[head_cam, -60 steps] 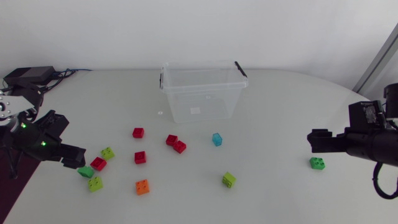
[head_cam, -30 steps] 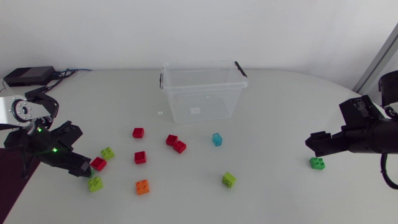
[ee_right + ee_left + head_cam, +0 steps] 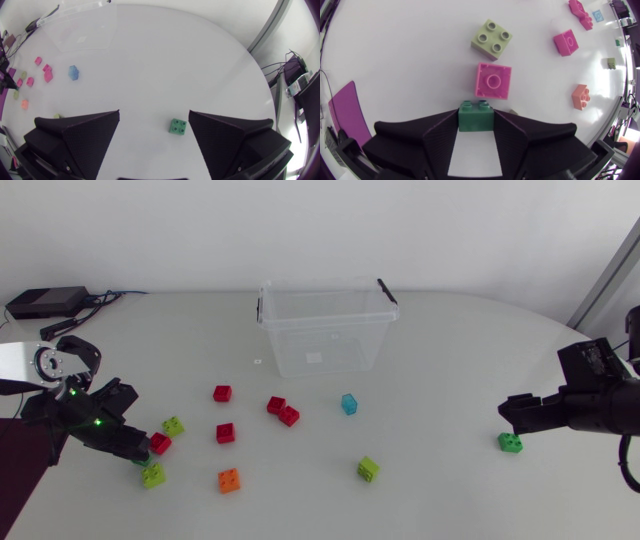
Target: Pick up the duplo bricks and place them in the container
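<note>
Duplo bricks (image 3: 229,480) lie scattered on the tabletop (image 3: 450,360), outside the container (image 3: 320,350). The left gripper (image 3: 476,112) pinches a small green brick (image 3: 476,120) between its fingertips. A red brick (image 3: 493,81) sits just ahead of it, with a lime brick (image 3: 491,39) beyond. The right gripper (image 3: 154,113) is spread wide, with a green four-stud brick (image 3: 177,126) ahead of its gap, untouched.

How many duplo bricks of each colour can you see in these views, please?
Red bricks: 5
Lime bricks: 3
Dark green bricks: 2
Orange brick: 1
Light blue brick: 1
Total: 12
</note>
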